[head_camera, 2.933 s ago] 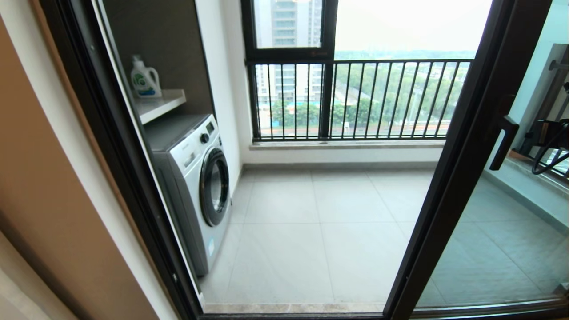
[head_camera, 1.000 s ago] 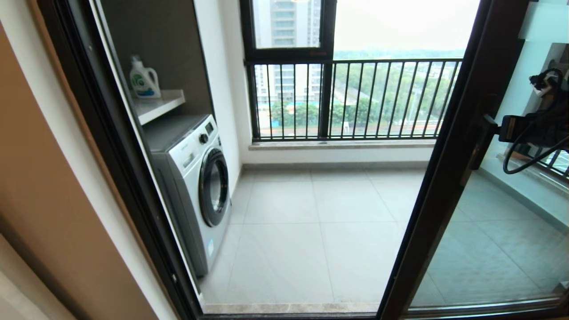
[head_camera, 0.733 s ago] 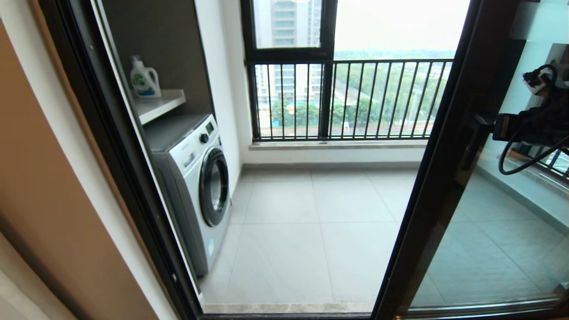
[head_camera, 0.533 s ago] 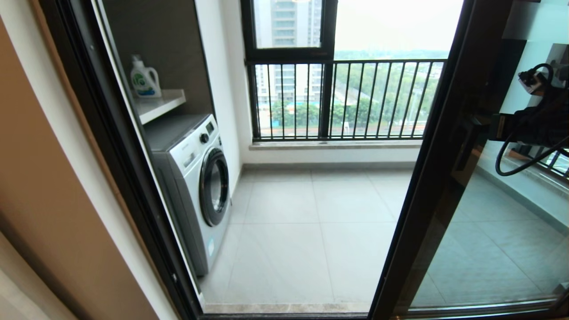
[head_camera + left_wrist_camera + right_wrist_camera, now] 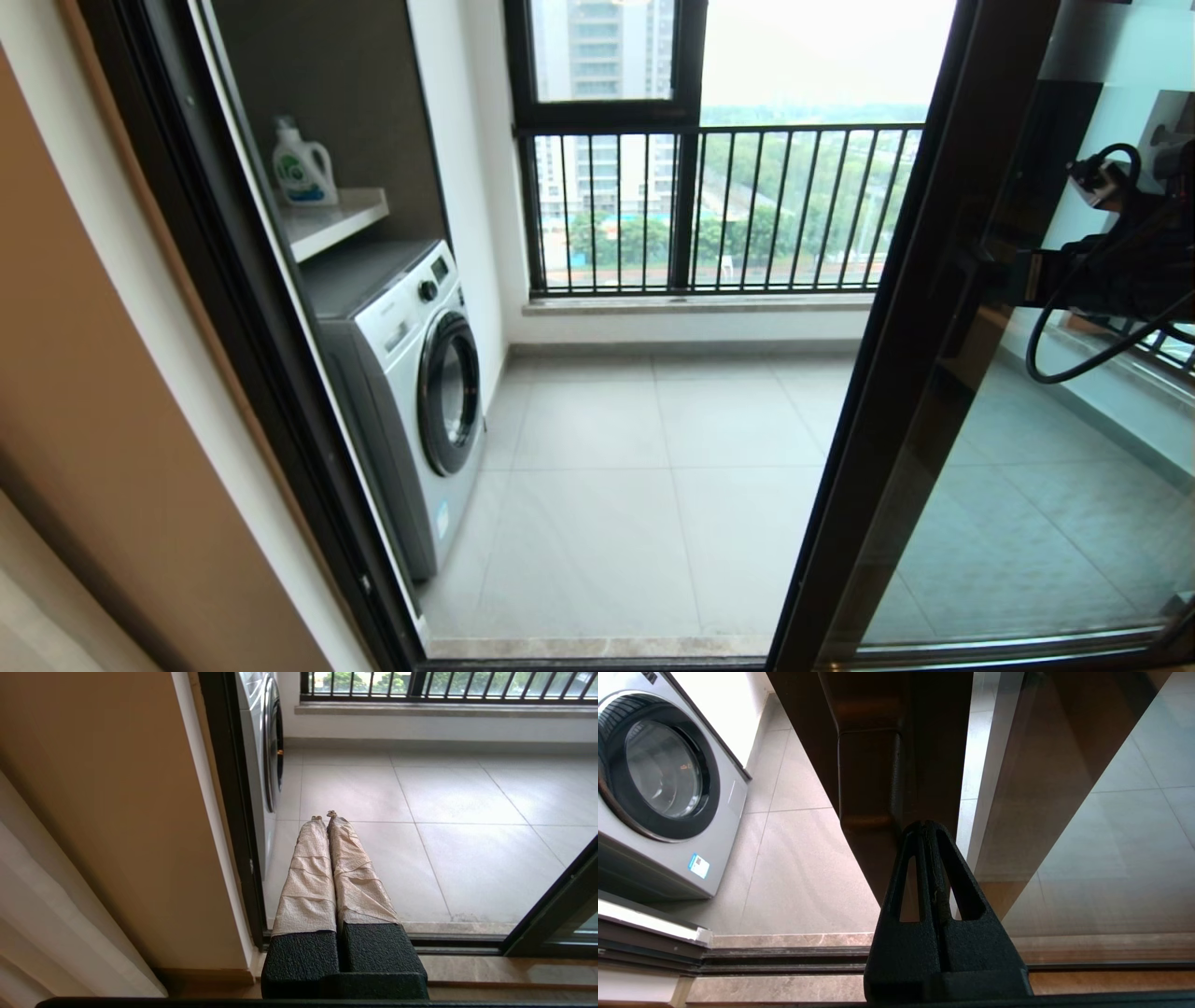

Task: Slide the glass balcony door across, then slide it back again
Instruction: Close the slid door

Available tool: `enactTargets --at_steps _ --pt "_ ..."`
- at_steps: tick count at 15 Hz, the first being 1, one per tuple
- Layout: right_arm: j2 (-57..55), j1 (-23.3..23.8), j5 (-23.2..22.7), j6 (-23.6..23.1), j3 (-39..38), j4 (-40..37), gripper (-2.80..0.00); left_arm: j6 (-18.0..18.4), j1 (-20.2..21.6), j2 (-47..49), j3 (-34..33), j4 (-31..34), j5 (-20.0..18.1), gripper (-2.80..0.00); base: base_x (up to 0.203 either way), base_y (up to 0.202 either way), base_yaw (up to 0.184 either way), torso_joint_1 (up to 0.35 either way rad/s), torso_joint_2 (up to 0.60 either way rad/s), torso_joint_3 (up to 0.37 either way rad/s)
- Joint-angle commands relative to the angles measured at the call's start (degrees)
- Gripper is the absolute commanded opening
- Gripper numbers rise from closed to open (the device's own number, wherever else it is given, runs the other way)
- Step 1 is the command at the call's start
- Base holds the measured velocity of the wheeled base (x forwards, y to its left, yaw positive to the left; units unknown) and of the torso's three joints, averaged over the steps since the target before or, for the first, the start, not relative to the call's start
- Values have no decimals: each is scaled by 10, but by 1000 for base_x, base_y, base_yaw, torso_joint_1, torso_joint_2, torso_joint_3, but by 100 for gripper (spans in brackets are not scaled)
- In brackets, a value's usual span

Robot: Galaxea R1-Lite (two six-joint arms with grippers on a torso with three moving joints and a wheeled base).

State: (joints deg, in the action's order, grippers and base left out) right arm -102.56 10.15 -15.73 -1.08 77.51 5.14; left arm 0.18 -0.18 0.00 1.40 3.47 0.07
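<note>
The glass balcony door (image 5: 896, 373) stands partly open, its dark brown stile slanting down the right of the head view, with clear glass (image 5: 1027, 523) to its right. My right gripper (image 5: 1008, 278) reaches in from the right at handle height. In the right wrist view it (image 5: 927, 828) is shut with nothing between its fingers, its tips against the dark bar handle (image 5: 871, 779) on the stile (image 5: 934, 742). My left gripper (image 5: 324, 814), wrapped in beige tape, hangs shut and empty low beside the left door jamb (image 5: 233, 812).
A washing machine (image 5: 411, 373) stands on the balcony's left under a shelf with a detergent bottle (image 5: 303, 168). The railed window (image 5: 709, 205) closes the far side. The fixed frame (image 5: 233, 308) bounds the opening on the left. Floor tracks (image 5: 784, 956) run along the threshold.
The door's stile has slid steadily leftward, narrowing the opening. My right gripper came in from the right, met the handle and travels left with it.
</note>
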Motion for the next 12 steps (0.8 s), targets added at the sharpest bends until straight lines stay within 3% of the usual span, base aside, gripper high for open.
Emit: enactTargets --at_steps 1,12 --pt "1 -7 -5 0 0 0 -280 0 0 0 0 0 0 -280 0 0 0 0 0 0" --pt "1 -45 -5 6 -7 0 -280 0 0 0 0 0 0 -280 0 0 0 0 0 0"
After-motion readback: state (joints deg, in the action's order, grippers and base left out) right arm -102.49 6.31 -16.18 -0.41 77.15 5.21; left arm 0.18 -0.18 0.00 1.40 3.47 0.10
